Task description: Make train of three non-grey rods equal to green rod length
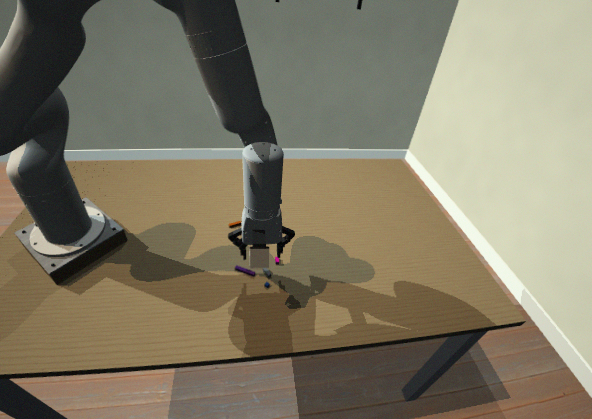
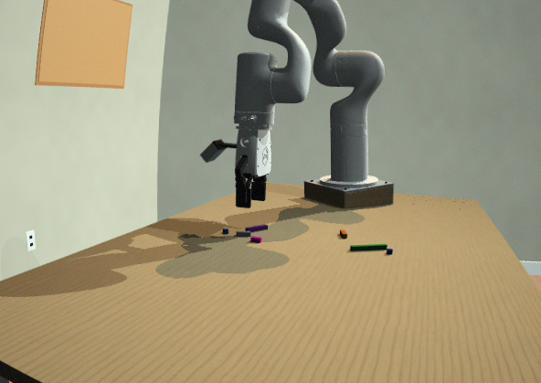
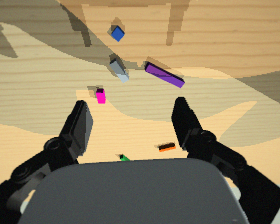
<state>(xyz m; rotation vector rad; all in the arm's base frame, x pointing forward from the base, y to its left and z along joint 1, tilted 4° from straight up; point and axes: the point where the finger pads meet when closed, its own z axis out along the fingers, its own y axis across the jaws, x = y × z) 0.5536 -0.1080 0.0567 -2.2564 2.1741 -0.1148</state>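
Note:
My gripper [image 1: 262, 256] [image 2: 251, 202] [image 3: 132, 109] is open and empty, above the table. A purple rod [image 1: 245, 270] [image 2: 257, 228] [image 3: 164, 75] lies flat, apart from the others. A magenta rod [image 1: 277, 260] [image 2: 256, 239] [image 3: 101, 96] lies near the grey rod. One blue rod [image 1: 267, 285] [image 2: 226, 231] [image 3: 118, 34] lies beyond the grey rod in the wrist view. An orange rod [image 1: 235, 224] [image 2: 344, 234] [image 3: 167, 147] lies away from these. The green rod [image 2: 368, 248] [image 3: 124, 158] is mostly hidden in the wrist view. A second blue rod [image 2: 389, 251] lies by its end.
A grey rod [image 1: 267, 273] [image 2: 243, 234] [image 3: 119, 71] lies between the purple, magenta and first blue rods, touching none. The arm's base [image 1: 50, 265] [image 2: 370, 196] stands on the table [image 1: 150, 335] [image 2: 320, 320]. Arm shadows fall across the rods' area.

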